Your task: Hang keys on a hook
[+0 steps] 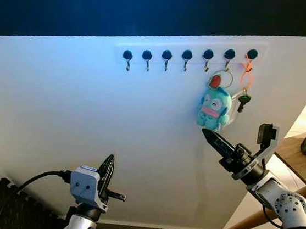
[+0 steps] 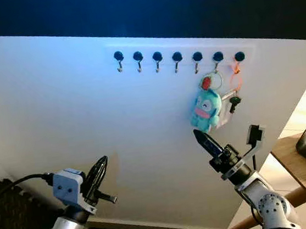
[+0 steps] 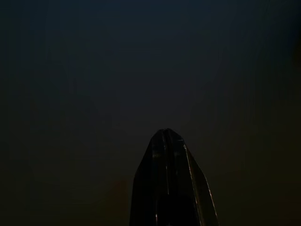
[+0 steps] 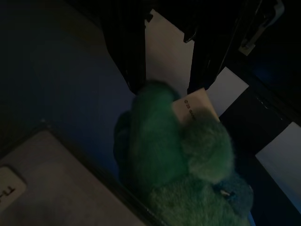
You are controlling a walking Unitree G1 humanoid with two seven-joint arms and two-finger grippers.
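Presently the bunch of keys with its teal plush fish-faced charm (image 1: 214, 107) hangs by a metal ring from a hook on the white rail of seven dark-knobbed hooks (image 1: 145, 49) fixed to the white wall panel (image 1: 41, 105); it occupies the second hook from the rail's right end, and an orange loop tag (image 1: 245, 73) hangs from the last hook beside it. On this evidence the hanging appears done. The right tool (image 1: 238, 138) sits just below the charm and apart from it, its two black fingers spread wide and holding nothing, one fingertip pointing up toward the plush. The charm therefore lies directly above and slightly wall-ward of that tool, its long axis vertical, straight down from the hook. The right wrist view confirms it, showing the green-looking plush close ahead between the parted fingers. The right arm is plainly the nearer; any further move, in my judgement, is a straight withdrawal down and away without snagging the dangling keys. The left tool (image 1: 108, 172) is raised idle well to the left, fingers pressed together, empty.
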